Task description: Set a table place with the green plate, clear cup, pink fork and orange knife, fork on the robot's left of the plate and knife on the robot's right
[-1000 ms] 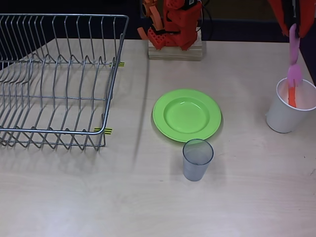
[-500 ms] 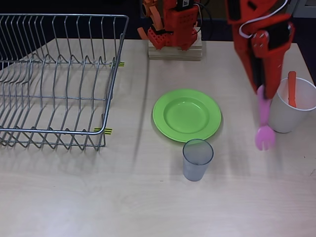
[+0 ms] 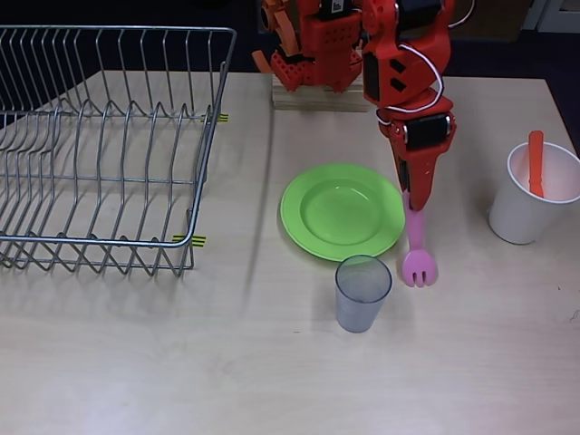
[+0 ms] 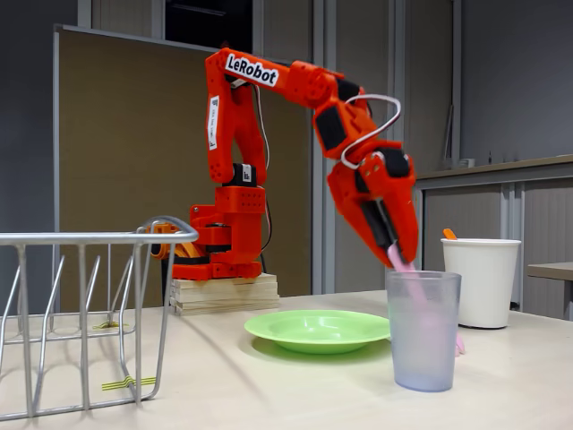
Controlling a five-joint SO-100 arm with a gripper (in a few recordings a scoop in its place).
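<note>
Overhead view: orange-red pointed two-finger gripper [image 3: 410,192] clamped on the handle end of the small pink plastic fork [image 3: 417,247], tines pointing away from the arm's base. Fork lying along the right-hand edge of the round lime-green plastic plate [image 3: 343,210] as pictured, handle just beside the rim, perhaps overlapping it. Small translucent greyish plastic tumbler [image 3: 362,292] just below the plate, tines close beside its rim. Flat orange plastic knife [image 3: 536,163] standing in the opaque white cup [image 3: 529,193], well to the right of the plate. Wire dish rack [image 3: 101,145] well to the left of the plate.

Risks, as judged: handle released onto the plate rim, leaving the fork tilted or sliding; tines nudging or tipping the light tumbler during lowering; fork skewed on release because of the grip at one end only.

Fixed view: height information absent from overhead. Gripper [image 4: 394,255] sloping steeply down behind the tumbler [image 4: 423,330], fork [image 4: 421,300] visible mostly as a pink blur through the plastic, contact with the table not resolvable. Plate [image 4: 316,330] seen edge-on. Overhead alone giving the gap between fork and plate.
</note>
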